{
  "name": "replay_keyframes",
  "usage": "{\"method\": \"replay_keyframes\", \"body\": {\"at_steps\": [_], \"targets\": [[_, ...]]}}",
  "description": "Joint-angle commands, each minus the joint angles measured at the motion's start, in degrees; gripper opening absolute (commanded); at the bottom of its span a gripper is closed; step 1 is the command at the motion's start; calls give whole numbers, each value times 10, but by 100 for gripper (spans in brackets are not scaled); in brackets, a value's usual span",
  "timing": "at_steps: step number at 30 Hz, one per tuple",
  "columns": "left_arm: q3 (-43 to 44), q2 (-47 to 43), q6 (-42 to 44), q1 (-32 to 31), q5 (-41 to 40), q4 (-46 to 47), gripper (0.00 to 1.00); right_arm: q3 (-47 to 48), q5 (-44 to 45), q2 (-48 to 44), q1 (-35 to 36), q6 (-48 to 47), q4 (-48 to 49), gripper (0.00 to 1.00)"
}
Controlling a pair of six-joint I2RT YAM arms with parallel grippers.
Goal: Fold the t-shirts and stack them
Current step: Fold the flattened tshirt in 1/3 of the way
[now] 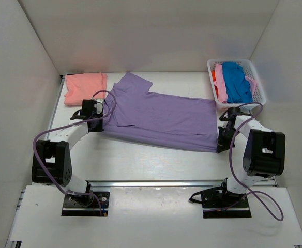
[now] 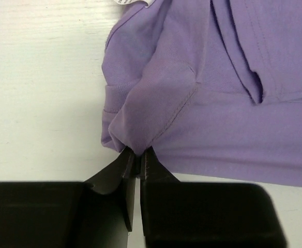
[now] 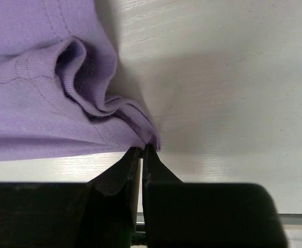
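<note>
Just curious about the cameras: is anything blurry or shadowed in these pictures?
Top external: even soft light, lavender t-shirt sharp. Left wrist: stitching crisp, left gripper nearly featureless black. Right wrist: bunched cloth throws a soft shadow on the table.

your big lavender cloth t-shirt (image 1: 161,116) lies centre, folded salmon-pink cloth t-shirt (image 1: 85,88) behind its left end, white plastic lattice basket (image 1: 232,61) behind its right.

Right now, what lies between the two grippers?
The large lavender-purple cloth t-shirt, spread flat, pinched by the left gripper and the right gripper; the top view shows it.
</note>
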Motion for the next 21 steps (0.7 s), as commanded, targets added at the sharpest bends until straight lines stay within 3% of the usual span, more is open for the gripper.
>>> {"method": "replay_keyframes", "body": {"at_steps": [1, 2, 4, 5, 9, 10, 11, 14, 17, 18, 19, 21], "targets": [[9, -20, 43, 20, -79, -2, 13, 15, 50, -7, -17, -24, 2, 0], [7, -19, 43, 22, -82, -1, 10, 14, 48, -7, -17, -24, -2, 0], [9, -20, 47, 16, -85, -5, 12, 15, 49, -3, -17, -25, 5, 0], [9, -25, 46, 18, -86, -4, 52, 9, 47, -6, -17, -25, 6, 0], [8, -25, 50, 18, -85, -8, 59, 13, 49, -7, -19, -26, 8, 0], [10, -24, 51, 19, -86, -9, 59, 13, 44, -7, -22, -27, 4, 0], [8, -26, 54, 18, -86, -8, 41, 11, 47, -7, -18, -27, 7, 0], [6, -29, 58, 15, -89, -9, 0, 11, 46, -7, -18, -25, 10, 1], [1, -32, 59, 13, -93, -14, 3, 10, 48, -7, -18, -24, 10, 0], [5, -31, 58, 14, -86, -14, 9, 9, 47, -4, -19, -22, 10, 0], [11, -33, 53, 18, -81, -21, 23, 9, 47, -7, -22, -25, 9, 0], [22, -37, 44, 15, -67, -43, 27, 9, 47, -10, -19, -26, 10, 0]]}}
